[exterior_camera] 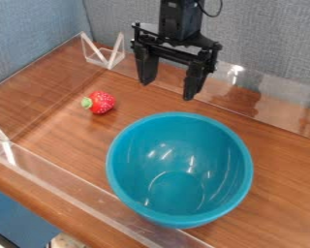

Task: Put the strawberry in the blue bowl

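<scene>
**Strawberry Handling and Visibility Notes**

The strawberry [101,103] lies on its side on the wooden table [42,92], left of centre, with its green cap pointing left. It sits well apart from both the bowl and the gripper. It appears to be a small moulded toy, so it is probably light and fairly stiff, with a smooth, rounded skin that may slip or roll under uneven pressure. The best hold is judged to be across the widest part of the red body, just behind the cap, with the fingers closing squarely from both sides.

The gripper [172,80] hangs above the table behind the bowl, pointing down. Its jaws stand wide apart and hold nothing.

The blue bowl [229,145] rests in the right foreground, empty, with its ring-shaped bottom visible. Its glossy walls are steep, so a released strawberry should stay inside.

Limits of view: the arm above the gripper is cut off by the top edge. The clear barrier [15,145] around the table is hard to trace. The strawberry's underside and surface texture cannot be made out.
</scene>
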You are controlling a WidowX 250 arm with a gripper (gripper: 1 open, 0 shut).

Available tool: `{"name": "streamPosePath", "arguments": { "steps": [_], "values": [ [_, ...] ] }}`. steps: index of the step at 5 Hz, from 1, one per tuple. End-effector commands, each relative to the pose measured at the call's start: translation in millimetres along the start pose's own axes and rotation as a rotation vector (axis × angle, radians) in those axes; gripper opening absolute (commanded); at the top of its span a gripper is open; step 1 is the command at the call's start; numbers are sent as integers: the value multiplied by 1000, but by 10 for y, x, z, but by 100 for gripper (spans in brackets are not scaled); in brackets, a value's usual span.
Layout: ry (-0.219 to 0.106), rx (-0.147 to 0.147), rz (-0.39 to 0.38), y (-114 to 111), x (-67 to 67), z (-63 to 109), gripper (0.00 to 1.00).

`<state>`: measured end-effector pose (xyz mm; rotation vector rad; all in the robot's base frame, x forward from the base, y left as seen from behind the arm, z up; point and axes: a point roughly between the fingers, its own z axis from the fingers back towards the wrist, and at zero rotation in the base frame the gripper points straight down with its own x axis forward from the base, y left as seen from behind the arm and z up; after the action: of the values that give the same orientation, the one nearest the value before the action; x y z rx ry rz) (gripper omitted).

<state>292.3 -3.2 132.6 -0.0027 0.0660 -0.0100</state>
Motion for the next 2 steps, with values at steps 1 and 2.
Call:
{"name": "streamPosePath", "arguments": {
  "steps": [1,2],
  "values": [
    [-5,6,49,244,11,20,100],
    [7,28,116,674,31,-60,100]
  ]
}}
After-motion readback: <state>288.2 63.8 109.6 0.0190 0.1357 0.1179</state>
